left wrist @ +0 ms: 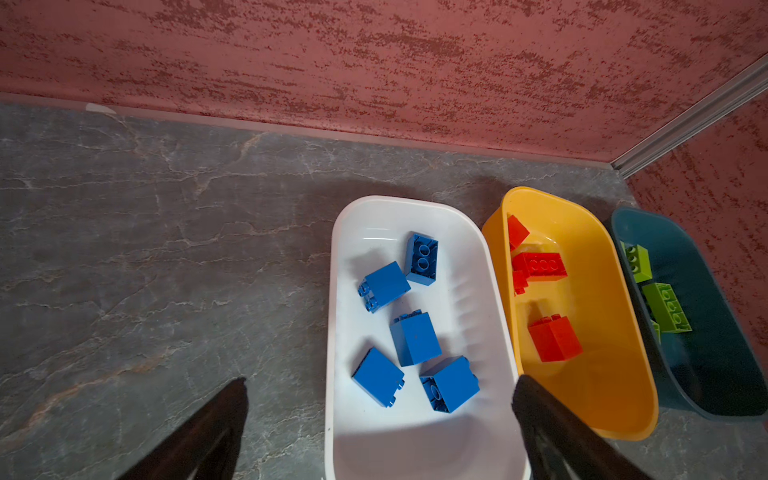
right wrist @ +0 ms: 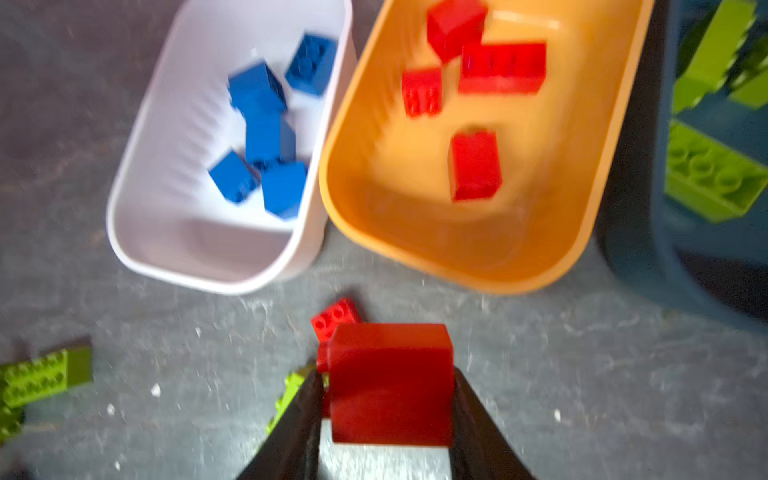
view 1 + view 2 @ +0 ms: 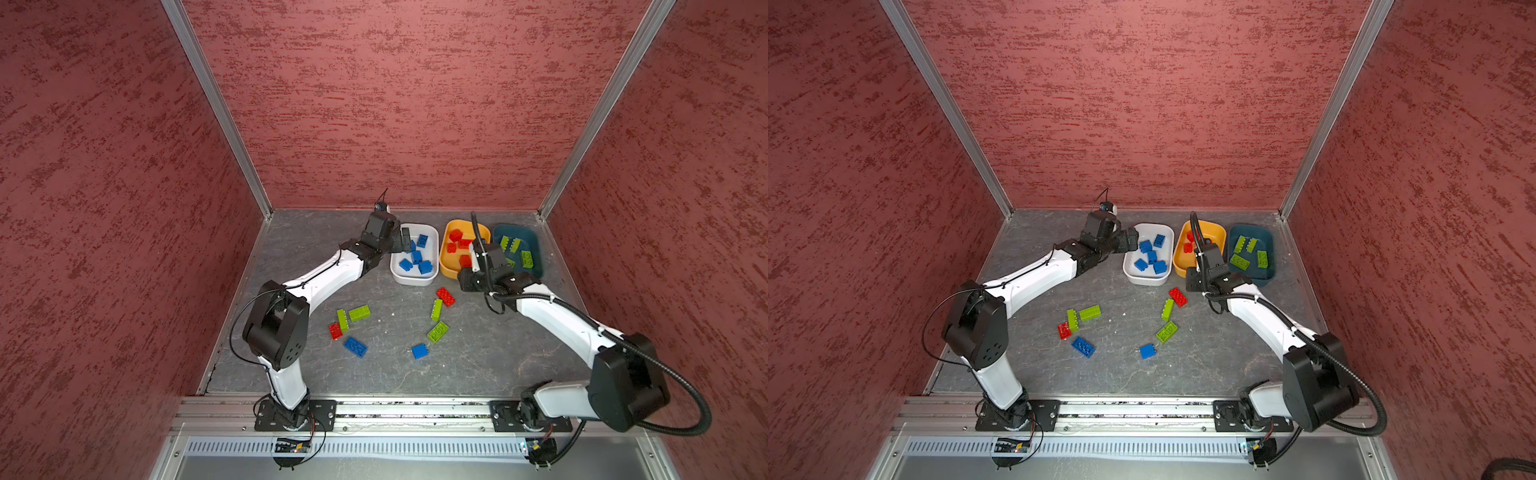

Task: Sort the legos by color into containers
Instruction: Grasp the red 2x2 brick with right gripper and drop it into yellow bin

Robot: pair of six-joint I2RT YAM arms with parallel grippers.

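Red brick [image 2: 390, 374] held just short of yellow tub [image 2: 457, 266]

Right tool [image 2: 386, 380] is clamped on it; the tub's near rim lies straight ahead. Left tool [image 1: 381, 380] hangs spread wide over white tub [image 1: 415, 449]

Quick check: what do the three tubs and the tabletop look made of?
White tub, yellow-orange tub and teal tub: likely moulded plastic, smooth, semi-gloss; soft highlights, rounded rims. Tabletop: grey veined stone look, matte; possibly a printed laminate, cannot tell.
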